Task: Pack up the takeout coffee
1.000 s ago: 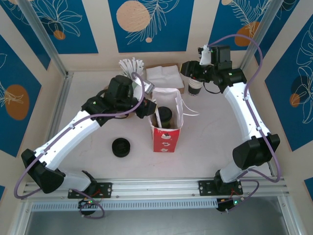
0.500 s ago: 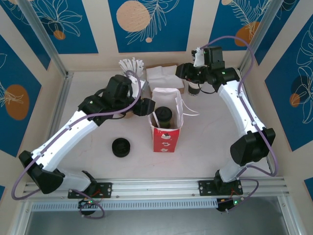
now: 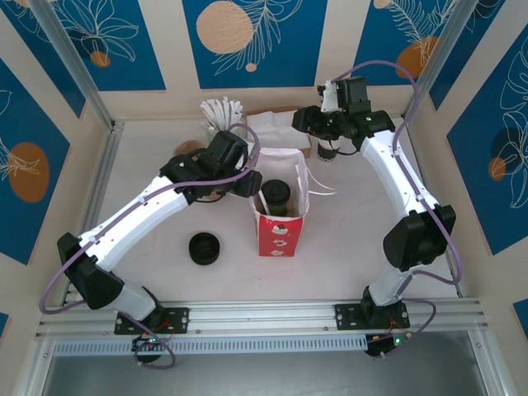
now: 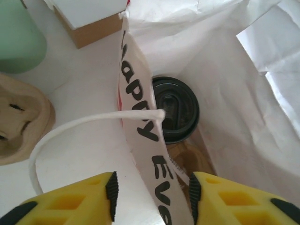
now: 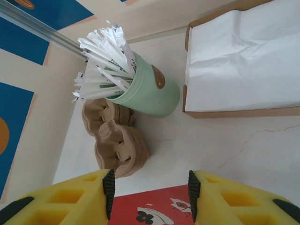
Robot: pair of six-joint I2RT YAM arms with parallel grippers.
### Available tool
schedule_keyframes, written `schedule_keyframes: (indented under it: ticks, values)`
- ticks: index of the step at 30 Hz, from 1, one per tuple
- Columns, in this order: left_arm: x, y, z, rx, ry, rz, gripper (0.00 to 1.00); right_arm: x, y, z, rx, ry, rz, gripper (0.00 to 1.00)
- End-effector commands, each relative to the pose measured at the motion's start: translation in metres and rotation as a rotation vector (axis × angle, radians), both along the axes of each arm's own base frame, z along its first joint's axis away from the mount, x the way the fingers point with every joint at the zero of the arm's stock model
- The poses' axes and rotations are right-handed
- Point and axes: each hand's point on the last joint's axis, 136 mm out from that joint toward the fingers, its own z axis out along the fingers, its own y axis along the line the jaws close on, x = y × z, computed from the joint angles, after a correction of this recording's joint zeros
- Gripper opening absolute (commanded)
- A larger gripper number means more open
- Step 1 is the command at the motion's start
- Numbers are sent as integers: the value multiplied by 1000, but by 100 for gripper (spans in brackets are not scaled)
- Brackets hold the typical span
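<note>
Takeout coffee point(image 4: 176, 110) sits inside the red-and-white paper bag point(image 3: 280, 231), which stands open-topped near the middle of the table point(image 3: 355, 239). The cup is upright: long axis vertical, round black lid up, base down on the bag floor. The top external view shows a strip of olive side below the lid. In the left wrist view the lid sits close against the bag's near wall, the one printed with black lettering, and a white cord handle point(image 4: 84, 124) loops out from that wall. Left gripper point(image 4: 153, 197) is at the bag's left rim with its fingers spread. The lettered wall passes up between them, and whether either pad touches it cannot be told. Right gripper point(image 5: 151, 187) is above the far side of the table, fingers spread with nothing between them. Its camera looks down on the red edge of the bag and on the items beyond it. These are a green cup of white paper-wrapped sticks point(image 5: 150, 93), a stack of brown pulp cup carriers point(image 5: 117, 136) just beside that cup, and a cardboard box of white napkins point(image 5: 239, 61). A stack of white-rimmed cups point(image 3: 328, 150) stands under the right forearm. A low black stack of lids point(image 3: 204, 247) lies left of the bag, well apart from it.
</note>
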Motion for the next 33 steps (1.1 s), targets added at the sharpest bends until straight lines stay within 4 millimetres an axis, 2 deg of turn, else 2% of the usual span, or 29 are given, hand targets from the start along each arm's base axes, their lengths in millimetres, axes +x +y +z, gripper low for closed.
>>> schedule_keyframes:
  ticks: [1,5,16,23,33]
  values:
    - [5,4,12,19,-40,40,34,6,4,7,-3,-26,6,48]
    - [5,8,13,31,-46,50,18,12,5,3,-8,-16,-6,48]
    - [7,15,24,38,-80,71,7,32,17,-16,-15,9,8,47]
    - [8,26,27,69,-96,98,6,44,25,-26,-34,10,20,47]
    - [10,48,22,92,-78,171,6,76,40,-61,-152,20,-8,47]
